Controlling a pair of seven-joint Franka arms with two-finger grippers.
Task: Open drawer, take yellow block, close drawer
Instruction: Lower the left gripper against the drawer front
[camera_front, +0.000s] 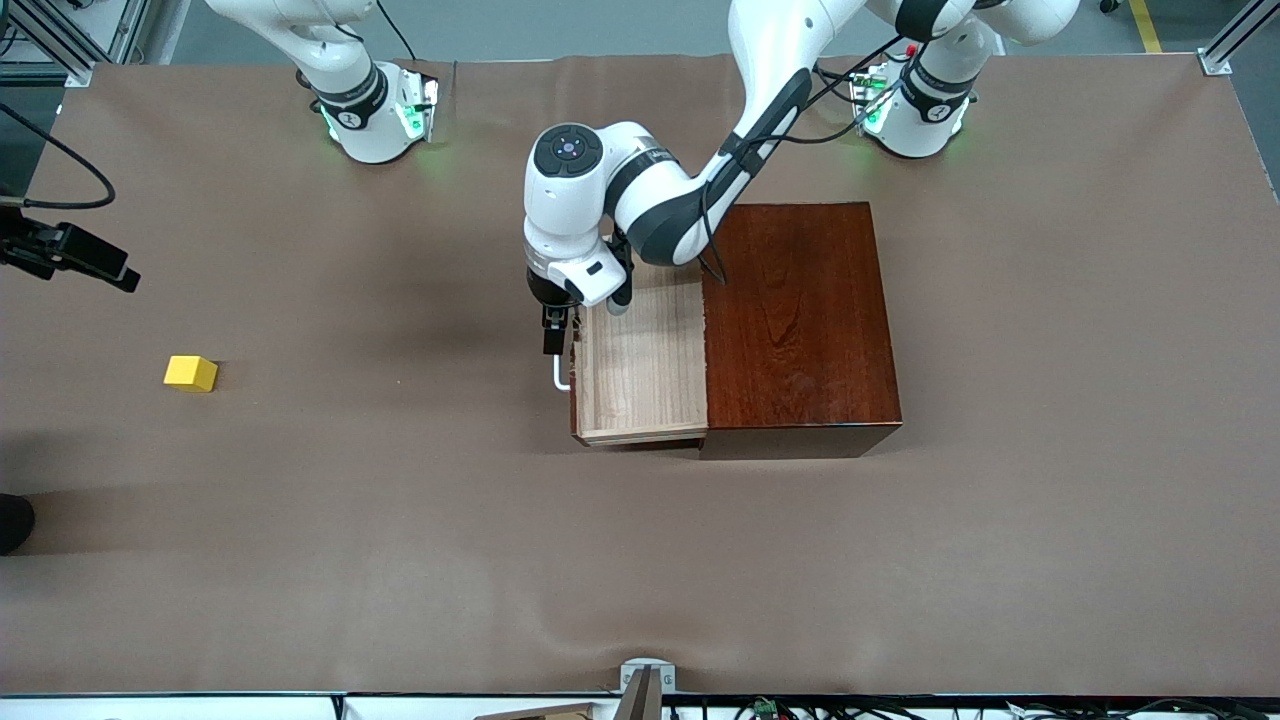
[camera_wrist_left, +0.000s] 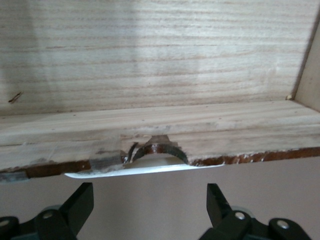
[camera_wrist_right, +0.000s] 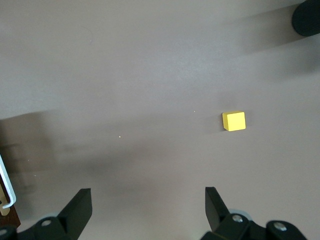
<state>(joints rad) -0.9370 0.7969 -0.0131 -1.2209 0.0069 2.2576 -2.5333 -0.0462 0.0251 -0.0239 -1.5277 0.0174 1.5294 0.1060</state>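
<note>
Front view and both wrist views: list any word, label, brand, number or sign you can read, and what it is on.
None can be read.
Wooden box and its open drawer: plain wood, no text.
Yellow block: plain faces.
Left gripper, at the drawer's white handle: no lettering shows.
Right gripper, above the bare table: no lettering shows.
Arm bases: small marks on the dark rings, too small to read.

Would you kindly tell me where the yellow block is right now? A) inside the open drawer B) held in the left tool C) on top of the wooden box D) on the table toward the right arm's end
D: the yellow block sits alone on the table toward the right arm's end, apart from the open drawer, whose pale inside shows nothing in it.
</note>
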